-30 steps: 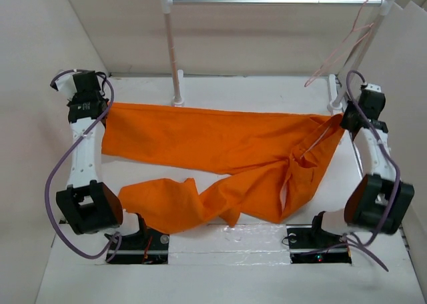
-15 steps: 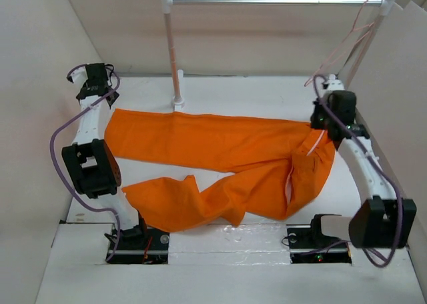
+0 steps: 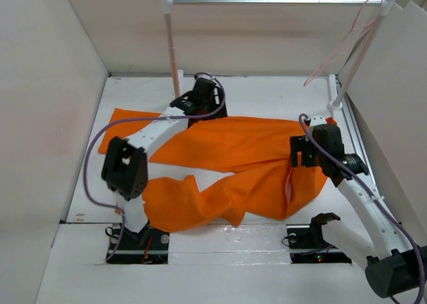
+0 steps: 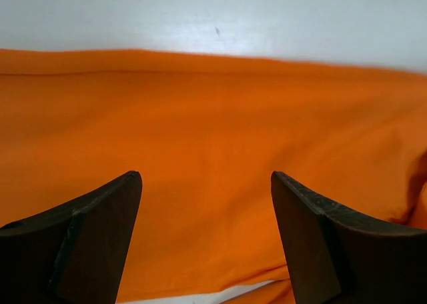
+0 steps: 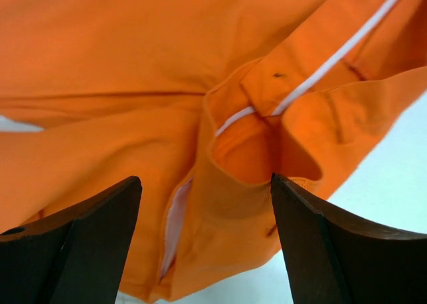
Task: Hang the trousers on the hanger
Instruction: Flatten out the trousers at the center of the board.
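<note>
The trousers [image 3: 240, 151] lie spread across the white table [image 3: 267, 91], waist to the right. The hanger [image 3: 331, 61] hangs from the silver rail [image 3: 273, 1], seen only from the top camera. The left gripper [image 4: 207, 177] and right gripper [image 5: 207, 181] both gape wide over the cloth, holding nothing. Only the right wrist view shows the waist's white tape [image 5: 333, 54].

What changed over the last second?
Left gripper swung in from the far left and is now open above the far leg of the trousers. Right gripper came in from the right side and is open over the waist. Neither holds anything. Trousers lie roughly as before; hanger still hangs on the rail.
</note>
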Motion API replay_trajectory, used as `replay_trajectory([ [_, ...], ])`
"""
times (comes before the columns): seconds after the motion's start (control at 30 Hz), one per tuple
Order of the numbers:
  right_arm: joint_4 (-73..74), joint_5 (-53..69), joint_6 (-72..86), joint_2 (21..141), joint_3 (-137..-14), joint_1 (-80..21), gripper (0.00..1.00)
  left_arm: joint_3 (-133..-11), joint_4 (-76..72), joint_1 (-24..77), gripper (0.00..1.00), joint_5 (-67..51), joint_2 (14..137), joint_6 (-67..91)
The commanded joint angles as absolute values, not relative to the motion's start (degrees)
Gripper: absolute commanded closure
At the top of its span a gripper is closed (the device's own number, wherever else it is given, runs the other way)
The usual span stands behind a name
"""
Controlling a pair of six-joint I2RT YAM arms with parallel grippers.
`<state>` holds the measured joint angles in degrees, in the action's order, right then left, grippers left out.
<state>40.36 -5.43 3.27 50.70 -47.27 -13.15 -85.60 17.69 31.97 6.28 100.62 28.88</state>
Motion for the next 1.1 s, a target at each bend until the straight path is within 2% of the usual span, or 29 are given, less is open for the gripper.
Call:
replay_trajectory([
  [0.0,43.06,-7.47,8.08,53.95,-47.99,-16.78,0.17,-90.43,20.66,34.71,0.26,1.06,110.01,26.63],
  [0.1,44.12,-8.51,10.88,56.94,-47.90,-16.79,0.22,-89.74,16.36,34.19,0.32,-4.12,113.10,29.25],
  [0.17,44.21,-11.84,12.82,57.13,-47.20,-16.27,0.35,-87.37,13.38,32.79,0.36,-6.40,114.25,30.75],
  [0.2,44.47,-15.00,15.36,56.69,-47.02,-14.61,0.56,-86.67,13.27,30.78,0.37,-7.20,115.30,32.15],
  [0.27,46.31,-16.60,17.13,54.33,-47.63,-12.05,0.80,-82.99,11.53,28.05,0.40,-8.87,115.58,33.74],
  [0.3,49.19,-21.22,22.01,49.79,-49.03,-7.95,1.00,-77.66,9.08,22.90,0.40,-9.40,114.01,37.67],
  [0.43,52.20,-26.08,24.60,43.17,-51.41,-1.25,1.00,-67.98,4.94,14.79,0.41,-11.07,110.85,42.43],
  [0.6,56.25,-29.52,24.18,41.13,-52.21,14.92,1.00,-60.48,1.05,4.32,0.41,-11.52,105.05,45.70],
  [0.63,56.60,-29.97,23.65,41.74,-52.21,16.59,0.96,-59.86,0.79,3.52,0.41,-11.17,104.07,45.96],
  [0.67,56.51,-29.62,23.21,42.97,-50.73,18.18,0.84,-59.33,0.44,2.82,0.41,-12.03,103.11,46.40],
  [0.7,55.30,-28.14,21.99,45.59,-50.10,21.15,0.55,-58.98,-1.13,2.81,0.41,-12.65,101.53,46.67],
  [0.73,53.63,-22.90,18.06,47.01,-49.75,22.05,0.44,-59.06,-1.40,2.81,0.41,-13.53,100.82,46.67],
  [0.8,51.78,-19.96,17.14,49.91,-51.76,22.06,0.29,-59.06,-2.28,5.35,0.40,-15.73,98.89,46.50],
  [0.9,47.11,-13.11,13.36,53.17,-55.97,21.54,0.26,-60.11,-2.46,8.16,0.38,-16.87,96.77,45.44],
  [1.07,38.00,-10.82,9.85,57.29,-57.48,18.63,0.23,-61.35,-1.76,12.83,0.37,-16.70,92.56,43.16],
])
